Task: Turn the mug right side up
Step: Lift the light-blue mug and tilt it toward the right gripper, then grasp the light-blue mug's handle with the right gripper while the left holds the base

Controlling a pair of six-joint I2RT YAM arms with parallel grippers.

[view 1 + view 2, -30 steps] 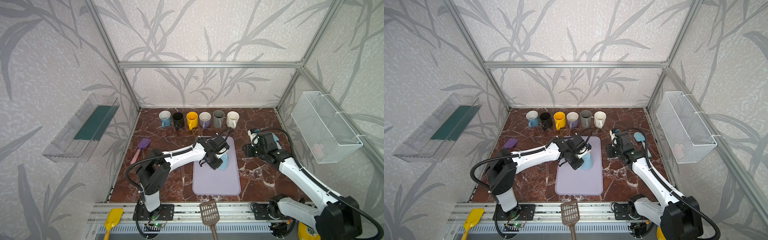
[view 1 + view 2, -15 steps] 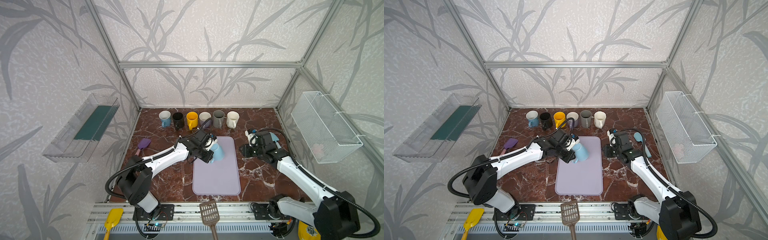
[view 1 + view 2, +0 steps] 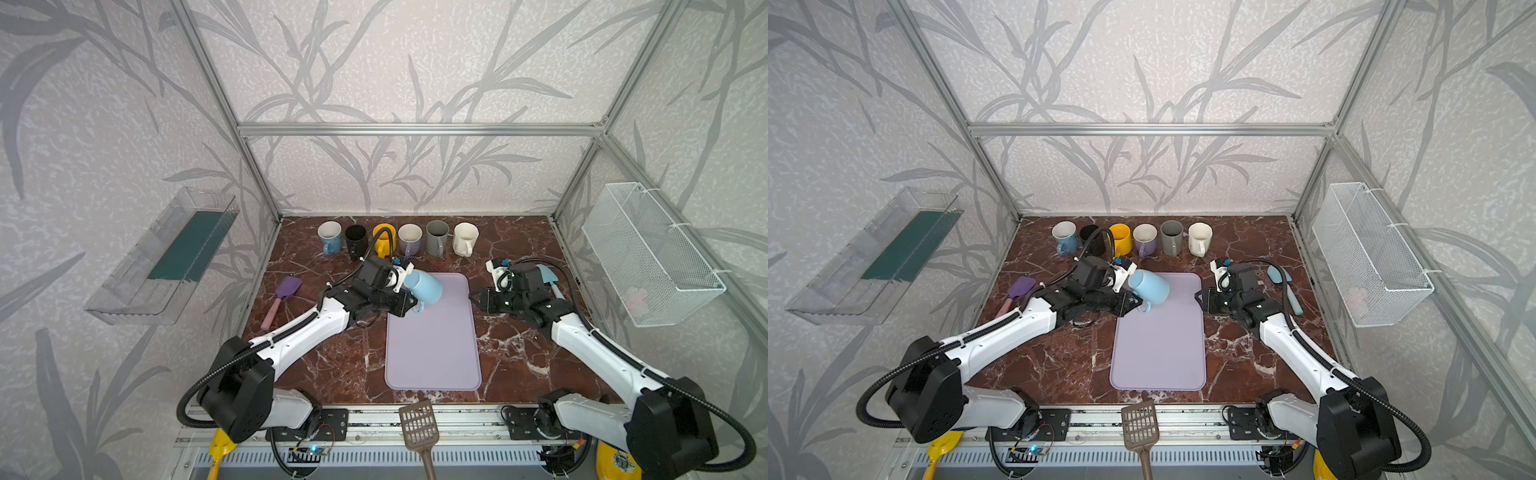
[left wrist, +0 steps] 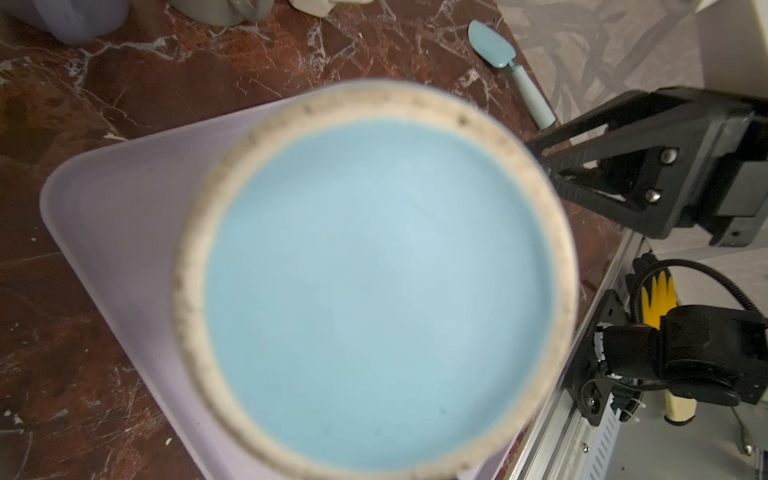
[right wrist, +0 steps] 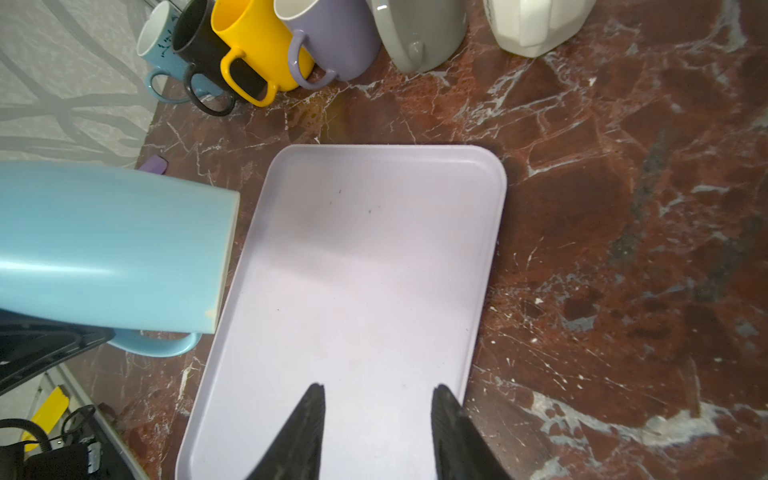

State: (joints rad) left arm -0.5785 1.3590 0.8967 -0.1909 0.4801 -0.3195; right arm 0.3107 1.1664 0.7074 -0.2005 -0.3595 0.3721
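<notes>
A light blue mug (image 3: 426, 286) (image 3: 1150, 286) hangs tipped on its side above the far left corner of the lilac tray (image 3: 432, 353) (image 3: 1158, 353), handle pointing down. My left gripper (image 3: 409, 305) (image 3: 1133, 303) is shut on the mug at the handle side. One round end of the mug (image 4: 374, 291) fills the left wrist view and hides the fingers. My right gripper (image 3: 473, 297) (image 5: 376, 390) is open and empty, well above the tray's right edge (image 5: 490, 257). It faces the mug (image 5: 112, 249) but does not touch it.
Several upright mugs (image 3: 399, 239) line the back wall. A purple spatula (image 3: 282, 293) lies left of the tray and a pale blue one (image 3: 548, 278) lies behind the right arm. A brown slotted turner (image 3: 419, 428) rests on the front rail. A wire basket (image 3: 648, 253) hangs on the right wall.
My left gripper has lifted the mug off the tray's middle, carried it back toward the far left corner and tipped it from upside down onto its side. The right arm barely moved.
</notes>
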